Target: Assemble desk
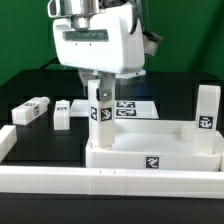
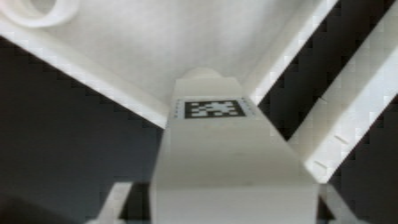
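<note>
Wrist view: tabletop [image 2: 125, 55] cropped (behind leg [image 2: 217, 150])

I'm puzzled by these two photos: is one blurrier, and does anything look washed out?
Wrist view: soft all over, the leg up close blurs, only its tag reads. Exterior view: sharper, but the white tabletop washes out against the black table.

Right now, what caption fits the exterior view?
Gripper holds a white leg upright at the tabletop's corner; two legs lie nearby.
</note>
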`<state>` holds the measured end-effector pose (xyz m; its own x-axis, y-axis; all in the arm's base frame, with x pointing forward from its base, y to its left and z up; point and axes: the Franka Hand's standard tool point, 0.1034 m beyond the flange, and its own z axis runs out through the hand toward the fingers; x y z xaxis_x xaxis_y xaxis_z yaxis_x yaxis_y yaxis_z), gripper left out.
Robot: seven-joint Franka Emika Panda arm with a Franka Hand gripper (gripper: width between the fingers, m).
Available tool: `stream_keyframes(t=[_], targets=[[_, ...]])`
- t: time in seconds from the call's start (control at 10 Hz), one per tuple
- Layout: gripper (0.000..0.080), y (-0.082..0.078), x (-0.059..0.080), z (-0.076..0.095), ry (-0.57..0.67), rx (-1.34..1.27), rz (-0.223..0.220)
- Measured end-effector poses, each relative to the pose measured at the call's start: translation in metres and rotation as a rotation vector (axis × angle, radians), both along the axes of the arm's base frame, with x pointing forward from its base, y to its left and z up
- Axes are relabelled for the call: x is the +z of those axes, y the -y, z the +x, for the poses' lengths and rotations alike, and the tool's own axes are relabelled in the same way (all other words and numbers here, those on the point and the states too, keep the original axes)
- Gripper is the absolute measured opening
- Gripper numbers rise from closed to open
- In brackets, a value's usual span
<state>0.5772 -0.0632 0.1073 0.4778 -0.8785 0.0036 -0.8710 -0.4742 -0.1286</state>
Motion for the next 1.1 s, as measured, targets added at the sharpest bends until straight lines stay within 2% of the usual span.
stream_keyframes(t=[0.2,0.3,0.4,0.5,0.6,1.1], targets=[[0.0290,0.000,0.000,0.000,-0.001,-0.012,0.002],[0.0387,-0.001,0.000,0.000,0.001,0.026,-0.003],[0.0524,-0.003,0.000,0.000,0.003,0.058,-0.006],[0.0524,-0.004,0.000,0.000,0.007,0.134,-0.015],[0.0624,-0.006,0.000,0.000,0.013,0.246,-0.029],[0.0649,-0.010,0.000,0.001,0.039,0.704,-0.082]])
